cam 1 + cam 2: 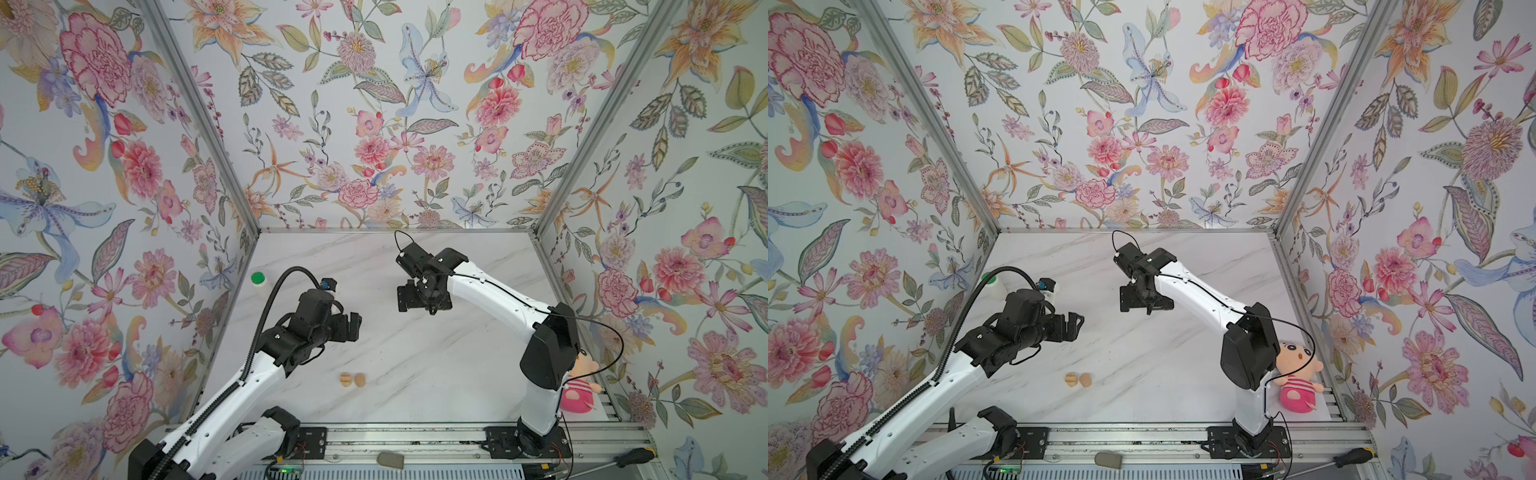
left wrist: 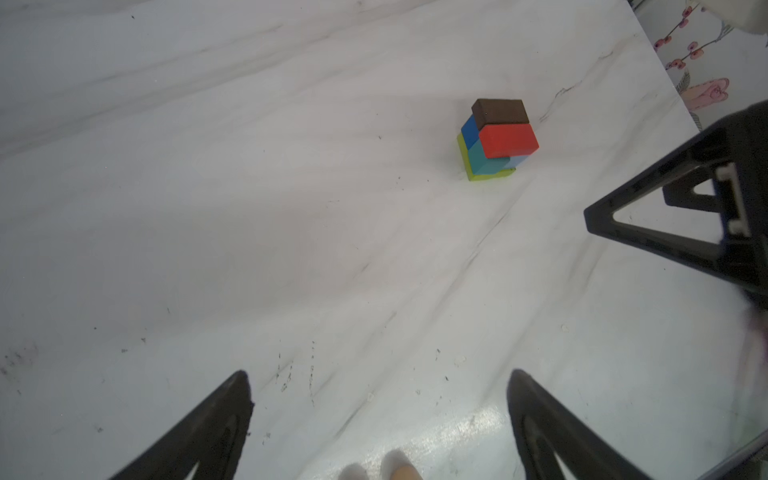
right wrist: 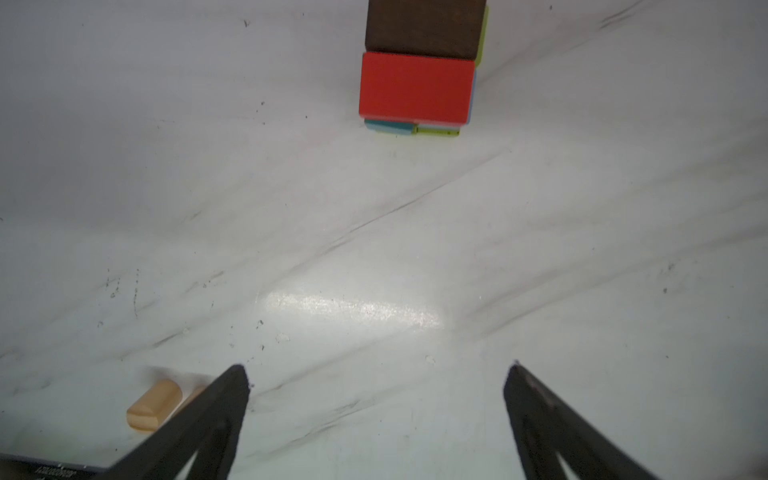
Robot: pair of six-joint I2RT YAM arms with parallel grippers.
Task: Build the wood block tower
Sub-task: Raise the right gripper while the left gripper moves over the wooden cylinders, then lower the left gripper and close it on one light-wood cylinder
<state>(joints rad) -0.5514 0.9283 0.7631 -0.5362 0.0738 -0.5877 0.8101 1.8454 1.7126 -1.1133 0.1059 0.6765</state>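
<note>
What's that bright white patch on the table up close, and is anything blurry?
In the right wrist view, that patch is light mirrored off the glossy table, and the tan rounded piece looks soft; in the left wrist view, a fainter sheen sits near the camera; in both top views, things look sharp, but the walls splay outward.

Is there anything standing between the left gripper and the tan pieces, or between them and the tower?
Nothing visible does: bare table lies between the left gripper and the tan pieces, and between them and the tower. The right gripper hovers open close by the tower.
</note>
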